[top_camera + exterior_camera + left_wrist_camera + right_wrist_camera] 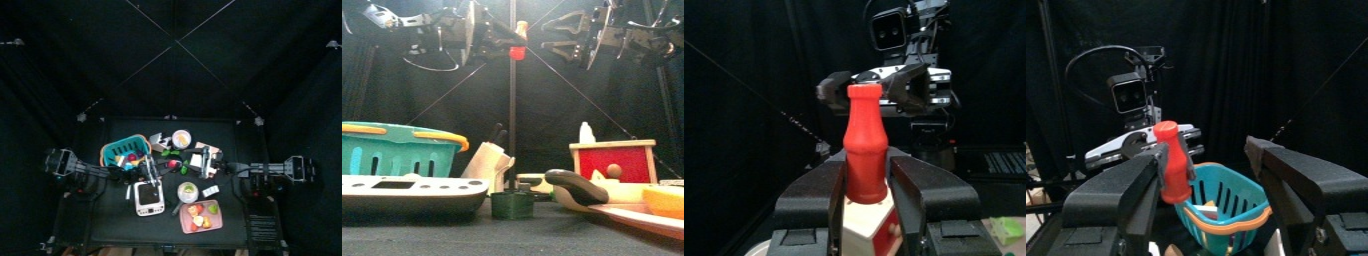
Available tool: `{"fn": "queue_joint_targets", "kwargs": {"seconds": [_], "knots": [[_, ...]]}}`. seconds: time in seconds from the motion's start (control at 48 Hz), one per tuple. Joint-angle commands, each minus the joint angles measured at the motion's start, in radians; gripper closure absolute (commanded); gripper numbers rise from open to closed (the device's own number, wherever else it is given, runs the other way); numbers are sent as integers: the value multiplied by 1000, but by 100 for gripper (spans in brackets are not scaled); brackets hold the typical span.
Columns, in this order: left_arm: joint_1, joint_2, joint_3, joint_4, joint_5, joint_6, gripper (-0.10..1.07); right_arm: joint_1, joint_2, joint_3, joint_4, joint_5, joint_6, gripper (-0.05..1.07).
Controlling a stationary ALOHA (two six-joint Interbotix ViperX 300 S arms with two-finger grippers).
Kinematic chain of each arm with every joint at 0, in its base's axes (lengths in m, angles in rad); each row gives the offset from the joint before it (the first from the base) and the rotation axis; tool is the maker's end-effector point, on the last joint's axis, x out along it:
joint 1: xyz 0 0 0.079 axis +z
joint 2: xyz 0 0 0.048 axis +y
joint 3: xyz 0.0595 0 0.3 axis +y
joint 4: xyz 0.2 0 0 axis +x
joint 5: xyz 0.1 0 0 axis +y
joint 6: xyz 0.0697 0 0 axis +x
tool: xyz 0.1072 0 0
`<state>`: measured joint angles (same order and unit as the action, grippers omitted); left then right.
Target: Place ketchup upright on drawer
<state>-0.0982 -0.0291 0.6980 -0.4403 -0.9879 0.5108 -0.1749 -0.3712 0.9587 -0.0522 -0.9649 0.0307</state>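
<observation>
The left gripper [869, 205] is pinching the ketchup [865, 140] upright, high above the table, while the right gripper [1207, 190] is hanging spread nearby; releasing off-centre could be tipping it.

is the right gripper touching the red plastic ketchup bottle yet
Apart. In the right wrist view the right gripper has its jaws spread wide, and the red plastic ketchup bottle, held by the left gripper, stands beyond them.
</observation>
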Motion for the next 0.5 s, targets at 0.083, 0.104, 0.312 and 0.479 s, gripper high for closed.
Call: {"fn": "queue_joint_targets", "kwargs": {"seconds": [0.083, 0.104, 0.312, 0.479], "knots": [[6, 78, -91, 61, -40, -49, 43, 12, 0, -21, -9, -15, 2, 8], [8, 80, -92, 63, -43, -52, 43, 14, 0, -20, -12, -15, 2, 8], [17, 92, -91, 66, -95, -74, 43, 28, 0, -14, -23, -15, 2, 8], [18, 80, -63, 64, -147, -75, 43, 26, -34, 14, -20, -15, 2, 8]]}}
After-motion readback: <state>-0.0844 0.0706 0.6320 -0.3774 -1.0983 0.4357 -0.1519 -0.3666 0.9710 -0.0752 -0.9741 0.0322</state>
